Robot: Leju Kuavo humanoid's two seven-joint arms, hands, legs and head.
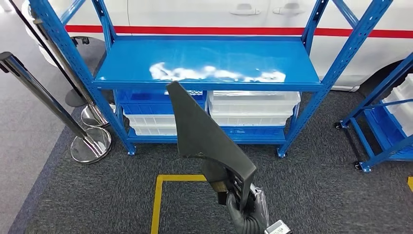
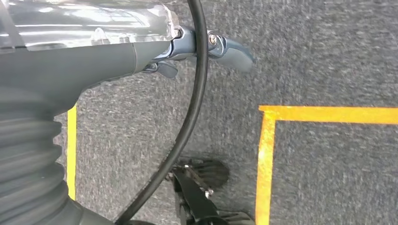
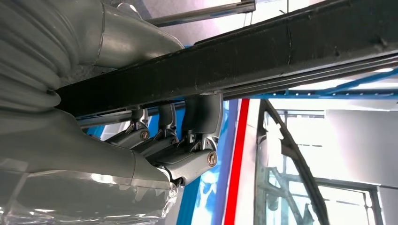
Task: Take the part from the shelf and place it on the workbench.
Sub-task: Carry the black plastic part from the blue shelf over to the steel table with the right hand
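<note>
The part (image 1: 204,126) is a dark grey, flat, triangular panel. My right hand (image 1: 238,192) grips it by its lower end and holds it upright in the air, in front of the blue shelf (image 1: 209,61). The shelf's top board is bare, with a white glare on it. In the right wrist view the part (image 3: 234,61) runs across as a dark bar, with my fingers (image 3: 187,136) wrapped around its edge. My left hand (image 2: 117,61) hangs over the grey carpet, its fingers (image 2: 232,51) stretched out and holding nothing.
White bins (image 1: 253,105) and a blue bin (image 1: 146,100) sit on the shelf's lower level. Two chrome stanchions (image 1: 90,146) stand at the left. A second blue rack (image 1: 384,126) is at the right. Yellow tape (image 1: 158,195) marks the carpet. A white vehicle (image 1: 195,14) is parked behind.
</note>
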